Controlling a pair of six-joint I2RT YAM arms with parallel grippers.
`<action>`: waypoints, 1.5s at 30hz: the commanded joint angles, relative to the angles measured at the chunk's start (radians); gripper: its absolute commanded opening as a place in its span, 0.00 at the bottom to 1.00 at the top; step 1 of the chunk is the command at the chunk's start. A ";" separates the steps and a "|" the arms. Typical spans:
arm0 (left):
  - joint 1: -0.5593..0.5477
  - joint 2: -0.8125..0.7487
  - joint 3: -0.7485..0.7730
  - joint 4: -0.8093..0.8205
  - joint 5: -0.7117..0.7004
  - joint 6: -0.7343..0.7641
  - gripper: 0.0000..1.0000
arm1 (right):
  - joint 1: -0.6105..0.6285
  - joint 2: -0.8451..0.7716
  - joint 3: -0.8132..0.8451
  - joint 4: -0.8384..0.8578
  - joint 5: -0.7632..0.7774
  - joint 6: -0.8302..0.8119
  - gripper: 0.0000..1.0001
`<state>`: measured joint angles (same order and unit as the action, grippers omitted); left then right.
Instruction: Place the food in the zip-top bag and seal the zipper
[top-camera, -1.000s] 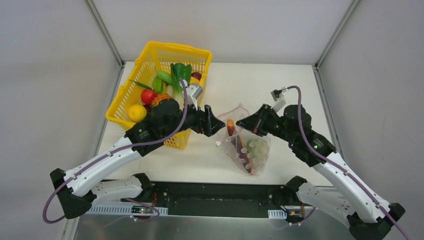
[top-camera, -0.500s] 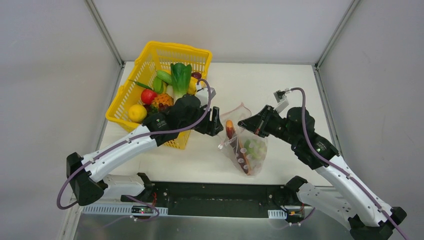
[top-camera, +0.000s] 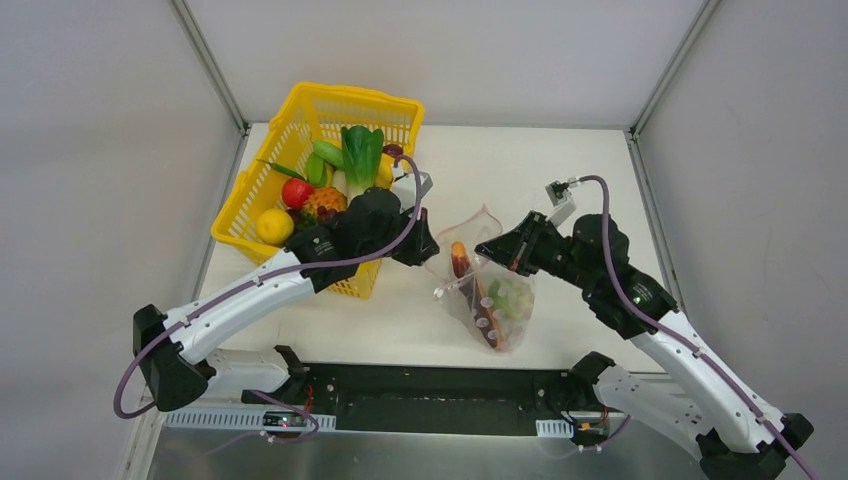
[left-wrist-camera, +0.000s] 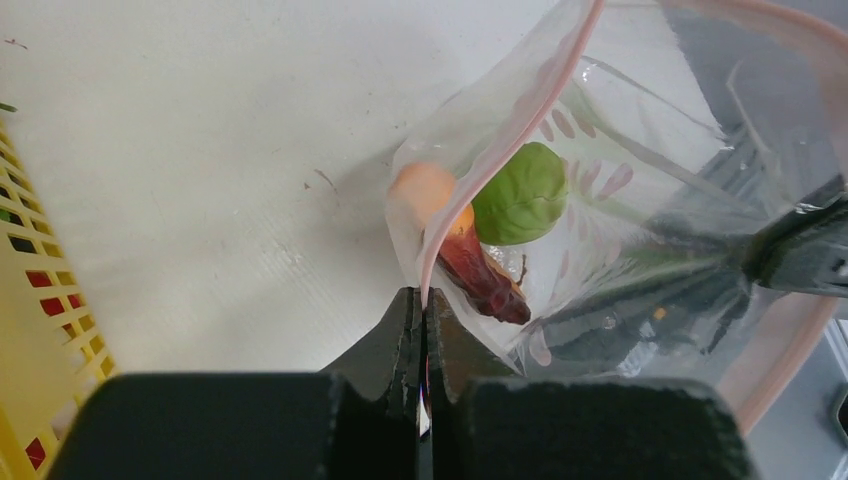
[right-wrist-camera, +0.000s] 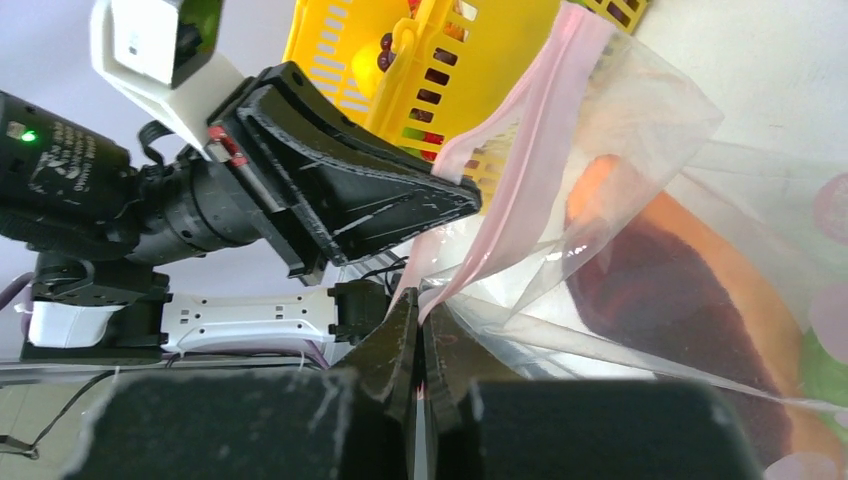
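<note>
So the basket (top-camera: 300, 104) at left holds most of the food (top-camera: 275, 226), left claw (left-wrist-camera: 420, 300) is pinched shut on the zipper (top-camera: 468, 216) of the part-filled bag (top-camera: 505, 305) held up above mid-surface, right claw (right-wrist-camera: 417, 302) is clamped on the opposite lip, so next is probably spreading the mouth for loading.

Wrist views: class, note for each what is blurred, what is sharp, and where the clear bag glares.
Left wrist view: the left gripper is blurred close up, and the green food shows sharp through the zip-top bag, whose film streaks and dims what lies behind it. Right wrist view: the right gripper is blurred too, and the bag's folds catch pale glare.
</note>
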<state>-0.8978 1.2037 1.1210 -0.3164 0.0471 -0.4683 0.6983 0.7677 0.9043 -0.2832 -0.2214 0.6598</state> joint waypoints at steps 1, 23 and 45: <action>-0.007 -0.065 -0.013 0.079 -0.008 -0.016 0.00 | 0.002 0.010 0.051 -0.019 0.040 -0.045 0.02; -0.009 -0.176 -0.180 0.270 -0.092 -0.122 0.00 | 0.002 0.256 0.297 -0.274 0.068 -0.189 0.27; -0.010 -0.176 -0.115 0.234 -0.024 -0.099 0.00 | 0.002 0.349 0.441 -0.270 0.127 -0.128 0.43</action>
<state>-0.8978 1.0340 0.9611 -0.0952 -0.0078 -0.5694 0.6983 1.0851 1.3033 -0.5907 -0.0895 0.5026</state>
